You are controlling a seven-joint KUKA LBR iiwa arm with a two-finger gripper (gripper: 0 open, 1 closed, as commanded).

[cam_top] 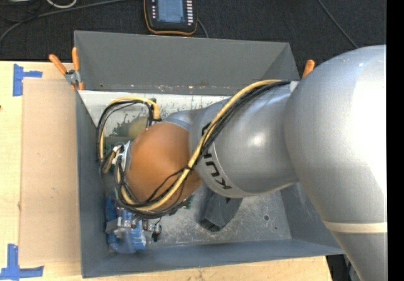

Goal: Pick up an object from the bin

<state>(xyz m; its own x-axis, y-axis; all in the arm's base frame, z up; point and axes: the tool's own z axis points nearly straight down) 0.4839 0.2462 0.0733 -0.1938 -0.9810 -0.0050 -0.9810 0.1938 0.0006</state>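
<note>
Arm (pixel 252 147) reaches into bin (pixel 183 62). Hand (pixel 139 226) is low under orange wrist cover (pixel 154 163), lower left of frame, beside a blue object (pixel 123 239). I cannot tell its opening or hold. I judge the lift remains.

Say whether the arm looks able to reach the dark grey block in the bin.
Probably yes: the dark grey block lies on the bin floor beside the orange cover, with nothing heaped on it.

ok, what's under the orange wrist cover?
Blue-and-metal bits poke out at the orange wrist cover's near edge, and a dark grey block lies beside it on the bin floor. Whatever sits directly beneath the cover is hidden.
</note>
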